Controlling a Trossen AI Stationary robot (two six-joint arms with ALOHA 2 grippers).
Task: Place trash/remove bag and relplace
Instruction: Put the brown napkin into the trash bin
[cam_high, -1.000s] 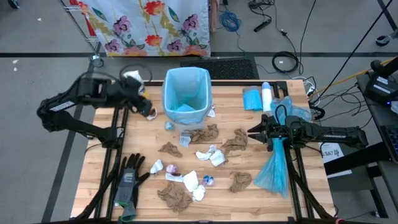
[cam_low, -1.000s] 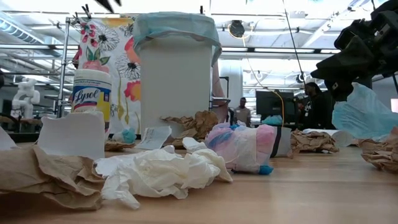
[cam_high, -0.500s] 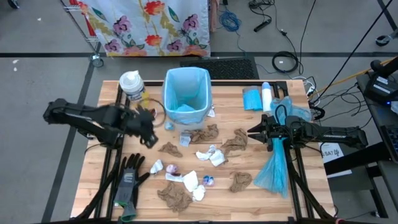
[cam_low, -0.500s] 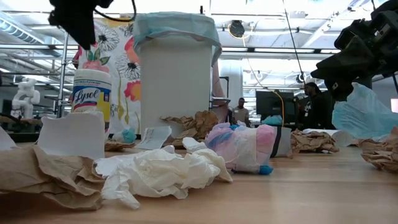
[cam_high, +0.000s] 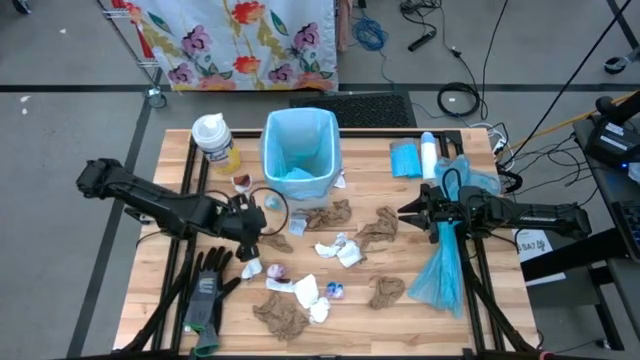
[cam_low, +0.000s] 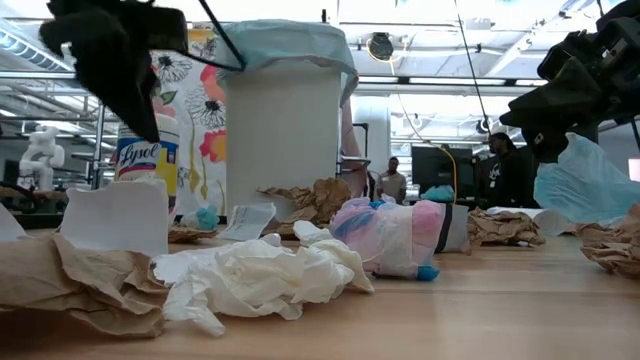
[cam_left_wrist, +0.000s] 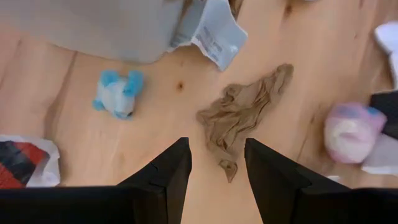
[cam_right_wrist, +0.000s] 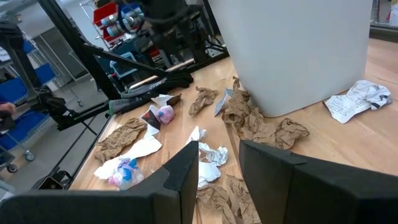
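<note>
Left tool (cam_high: 252, 240) hangs with its fingers spread and empty just over a crumpled brown paper towel (cam_left_wrist: 239, 115) lying on the worktop (cam_high: 480, 320) in front of the lined bin (cam_high: 299, 153), with the rest of the trash (cam_high: 300, 290) scattered nearby. That scrap looks feather-light and soft, so I'd pinch its bunched middle, where the folds give something to bite. Right tool (cam_high: 412, 212) waits at the worktop's right side beside a blue bag (cam_high: 440, 275), fingers parted.

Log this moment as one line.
left gripper: open over brown paper scrap | right gripper: open, waiting | bin: lined
</note>
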